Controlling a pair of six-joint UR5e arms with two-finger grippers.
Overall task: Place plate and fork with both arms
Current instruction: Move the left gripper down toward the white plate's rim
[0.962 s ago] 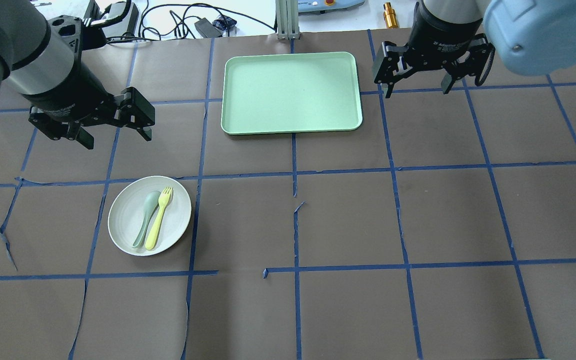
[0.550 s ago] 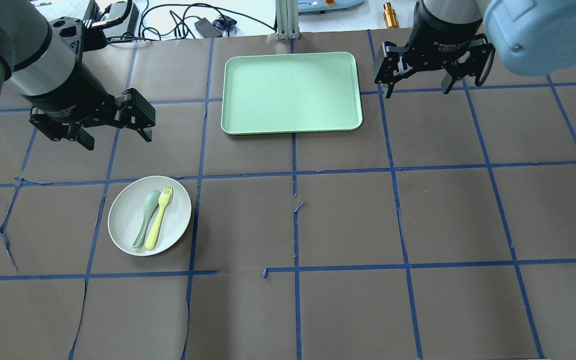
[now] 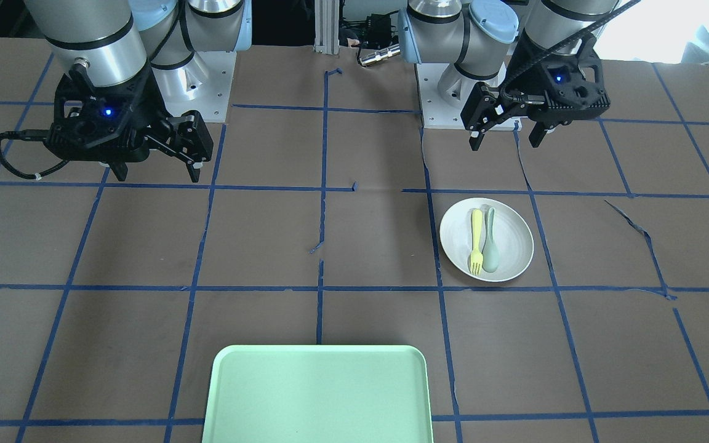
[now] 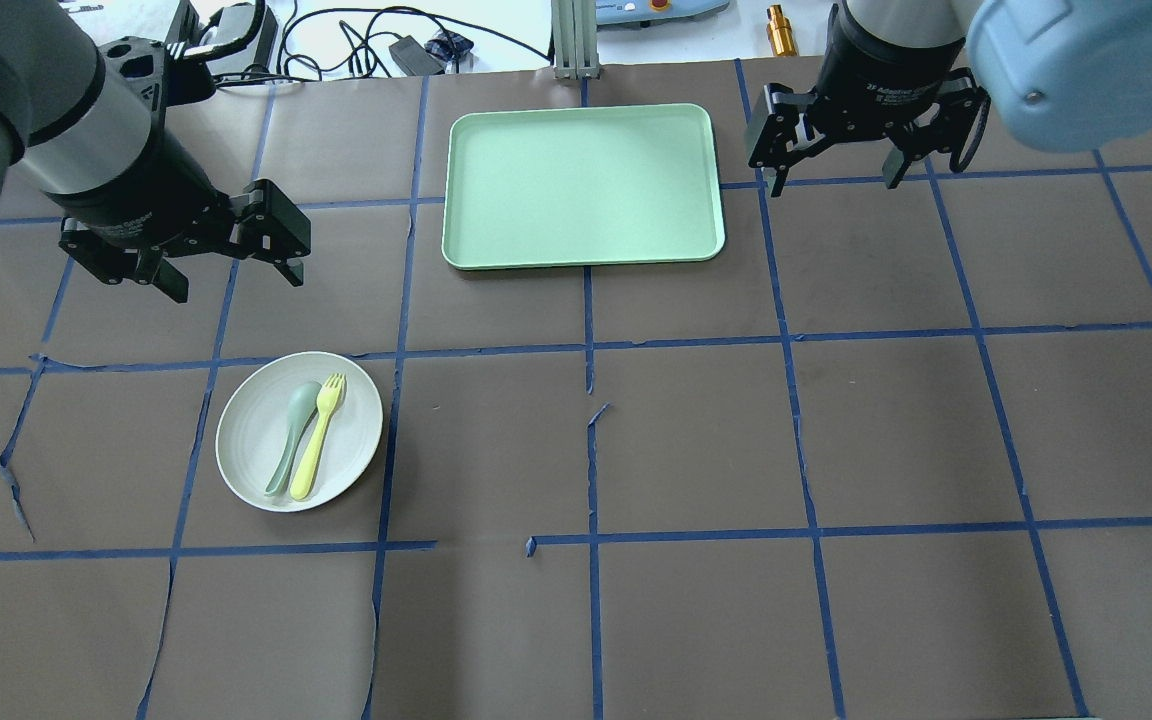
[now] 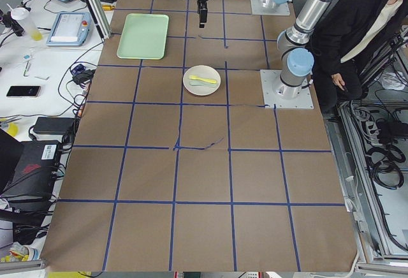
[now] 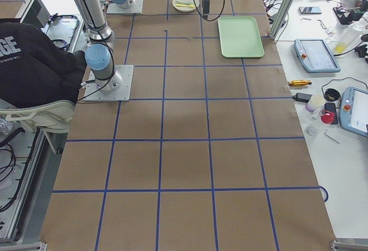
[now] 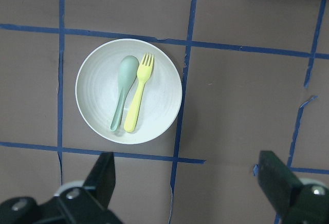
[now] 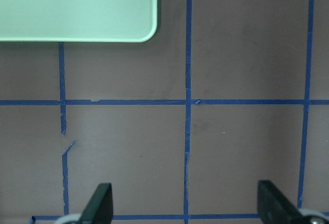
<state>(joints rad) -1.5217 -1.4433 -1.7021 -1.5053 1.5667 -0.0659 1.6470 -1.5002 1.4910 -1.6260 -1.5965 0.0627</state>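
The round white plate (image 4: 246, 440) lies on the table at the near left, with the pale yellow fork (image 4: 317, 438) and a grey-green spoon (image 4: 291, 432) side by side in it. My left gripper (image 4: 236, 282) is open and empty, hovering above the table just beyond the plate. In the left wrist view the plate (image 7: 97, 90), fork (image 7: 138, 100) and spoon (image 7: 122, 93) lie ahead of the open left gripper (image 7: 186, 170). My right gripper (image 4: 834, 183) is open and empty, high up to the right of the tray. In the front view the plate (image 3: 514, 240) sits below the left gripper (image 3: 504, 143).
A rectangular mint-green tray (image 4: 582, 186) lies at the far middle of the table, with nothing in it; its corner shows in the right wrist view (image 8: 77, 8). Brown paper with a blue tape grid covers the table. Cables and devices lie beyond the far edge.
Almost nothing: both grippers have drifted only slightly. The plate, fork and spoon have not moved.
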